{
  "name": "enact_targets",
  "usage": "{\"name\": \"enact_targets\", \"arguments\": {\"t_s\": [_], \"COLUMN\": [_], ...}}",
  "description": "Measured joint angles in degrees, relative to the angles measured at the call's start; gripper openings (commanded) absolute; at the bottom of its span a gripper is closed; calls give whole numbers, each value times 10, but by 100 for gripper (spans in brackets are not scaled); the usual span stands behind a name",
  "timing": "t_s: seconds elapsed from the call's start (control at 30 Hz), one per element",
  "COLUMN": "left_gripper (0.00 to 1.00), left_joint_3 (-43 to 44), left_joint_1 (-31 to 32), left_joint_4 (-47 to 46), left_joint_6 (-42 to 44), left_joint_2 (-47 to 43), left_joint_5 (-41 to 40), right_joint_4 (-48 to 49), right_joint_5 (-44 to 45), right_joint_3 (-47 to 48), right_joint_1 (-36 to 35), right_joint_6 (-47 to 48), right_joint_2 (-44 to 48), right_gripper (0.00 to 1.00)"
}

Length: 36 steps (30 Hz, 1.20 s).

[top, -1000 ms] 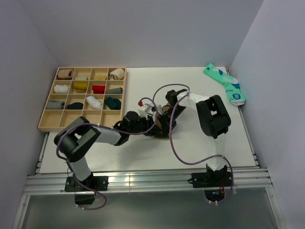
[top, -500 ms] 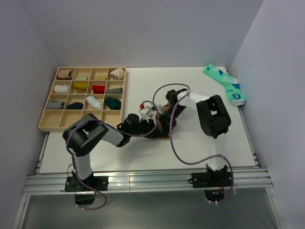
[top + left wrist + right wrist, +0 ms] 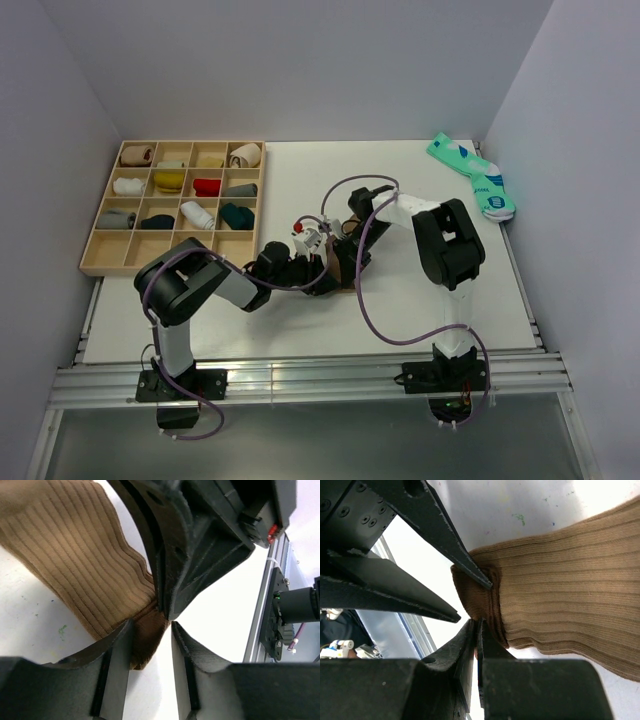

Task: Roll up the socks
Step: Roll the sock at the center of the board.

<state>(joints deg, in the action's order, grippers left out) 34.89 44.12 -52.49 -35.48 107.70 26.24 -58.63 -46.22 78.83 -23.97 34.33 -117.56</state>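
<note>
Pinching the tan sock [image 3: 75, 555] at its cuff, right gripper [image 3: 475, 623] clamps tight; left gripper [image 3: 150, 626], half spread, straddles it.

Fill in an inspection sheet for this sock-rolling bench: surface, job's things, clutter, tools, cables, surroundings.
Surface: white table, with a few small green specks.
Job's things: tan sock lies mid-table between both tools. The teal pair is at the far right corner, untouched. The wooden tray at far left holds rolled socks.
Clutter: nothing seen.
Tools: left tool is open, its fingers straddling the sock's darker folded end. The right tool is shut and appears to pinch that same end.
Cables: purple cables loop from each arm, the right one hanging over the table.
Surroundings: pale walls on three sides; metal rails along the near edge.
</note>
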Motion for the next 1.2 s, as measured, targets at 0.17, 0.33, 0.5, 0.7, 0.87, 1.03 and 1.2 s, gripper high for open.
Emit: {"name": "enact_targets", "arguments": {"t_s": [0.17,0.33,0.5,0.7,0.87,1.03,1.2], "left_gripper": [43,41,40,36,23,6,0], "left_joint_3": [0,0,0,3,8,11,11], "left_joint_1": [0,0,-1,-1,-2,-3,-4], "left_joint_4": [-4,-4,-4,-4,-3,-10,-33], "left_joint_6": [-1,-1,-1,-1,-2,-12,-29], "left_joint_2": [1,2,5,10,19,31,44], "left_joint_5": [9,10,12,16,16,22,30], "right_joint_4": [0,1,4,8,11,23,42], "right_joint_5": [0,0,0,0,2,9,19], "right_joint_3": [0,0,0,0,0,0,-7], "right_joint_1": [5,9,14,16,17,17,17], "right_joint_6": [-5,-15,-23,-37,-43,-54,-66], "right_joint_2": [0,0,0,0,-2,-2,-1], "right_gripper": [5,5,5,5,5,13,22]}}
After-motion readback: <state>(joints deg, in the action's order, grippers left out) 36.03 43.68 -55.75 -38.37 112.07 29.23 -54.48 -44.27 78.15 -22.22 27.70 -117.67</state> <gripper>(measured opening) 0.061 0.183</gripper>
